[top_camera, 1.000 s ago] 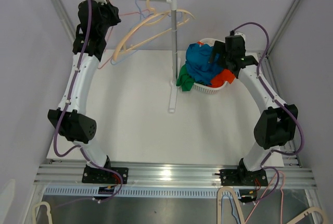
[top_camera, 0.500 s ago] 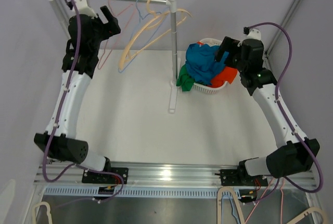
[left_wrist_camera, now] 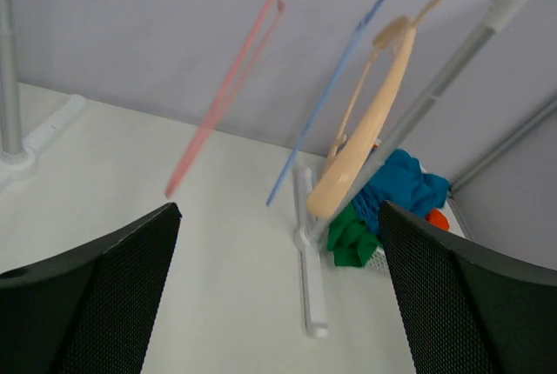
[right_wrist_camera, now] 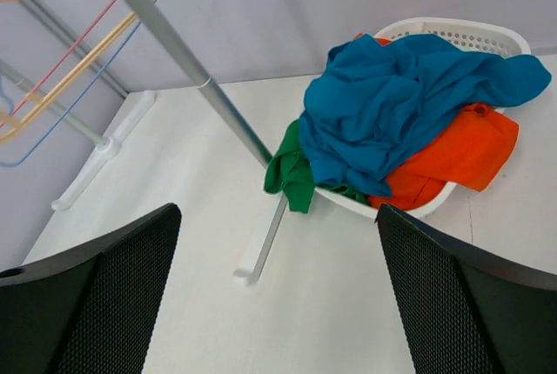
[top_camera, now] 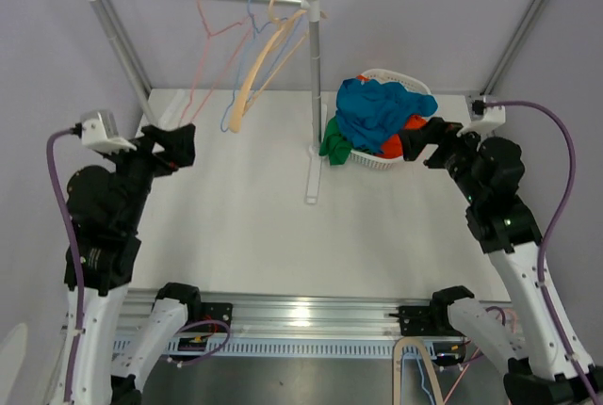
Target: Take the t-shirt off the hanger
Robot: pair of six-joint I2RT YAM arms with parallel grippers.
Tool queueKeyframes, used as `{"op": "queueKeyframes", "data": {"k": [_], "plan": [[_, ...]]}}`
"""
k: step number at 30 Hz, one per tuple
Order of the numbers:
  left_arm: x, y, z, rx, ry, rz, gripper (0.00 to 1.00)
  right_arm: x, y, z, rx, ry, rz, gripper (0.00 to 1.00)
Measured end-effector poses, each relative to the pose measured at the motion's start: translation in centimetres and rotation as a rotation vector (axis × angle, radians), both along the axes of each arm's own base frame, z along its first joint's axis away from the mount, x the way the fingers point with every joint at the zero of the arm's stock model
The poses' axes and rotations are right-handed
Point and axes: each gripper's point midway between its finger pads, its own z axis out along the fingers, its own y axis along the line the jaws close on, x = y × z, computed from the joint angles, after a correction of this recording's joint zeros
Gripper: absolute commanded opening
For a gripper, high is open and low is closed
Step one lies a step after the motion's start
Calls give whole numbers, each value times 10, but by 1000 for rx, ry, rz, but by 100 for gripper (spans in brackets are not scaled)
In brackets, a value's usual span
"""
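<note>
A blue t-shirt (top_camera: 382, 108) (right_wrist_camera: 392, 104) lies crumpled on top of the clothes in the white basket (top_camera: 380, 73) at the back right. On the rack's rail a beige hanger (top_camera: 262, 58) (left_wrist_camera: 370, 135) hangs bare. My left gripper (top_camera: 179, 146) (left_wrist_camera: 278, 304) is open and empty above the table's left side, well short of the hangers. Just right of the basket, my right gripper (top_camera: 429, 139) (right_wrist_camera: 278, 304) stands open too, holding nothing and looking down at the basket.
A pink wire hanger (top_camera: 201, 47) and a blue wire hanger (top_camera: 240, 75) hang left of the beige one. The rack's upright post (top_camera: 314, 94) and its foot (top_camera: 311, 184) stand mid-table. Orange (right_wrist_camera: 461, 152) and green (right_wrist_camera: 291, 174) garments fill the basket under the blue one.
My left arm has pulled back from the rack toward the near edge; my right gripper has risen beside the basket. My left gripper has opened off the pink hanger, which now hangs straight down.
</note>
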Motion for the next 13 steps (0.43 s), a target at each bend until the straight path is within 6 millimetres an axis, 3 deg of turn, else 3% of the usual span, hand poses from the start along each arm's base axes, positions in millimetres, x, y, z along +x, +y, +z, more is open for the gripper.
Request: {"op": "queueKeyframes", "data": {"k": [2, 4, 8, 13], "plan": [[-11, -7, -20, -6, 19, -46, 100, -20, -2, 2, 9, -29, 16, 99], [-21, -13, -57, -4, 75, -89, 99, -36, -3, -5, 14, -35, 33, 99], [-32, -22, -113, 10, 200, -149, 100, -58, -4, -34, 11, 2, 54, 99], [-43, -27, -138, 19, 241, -185, 100, -71, -6, -68, -5, 80, 62, 99]]}}
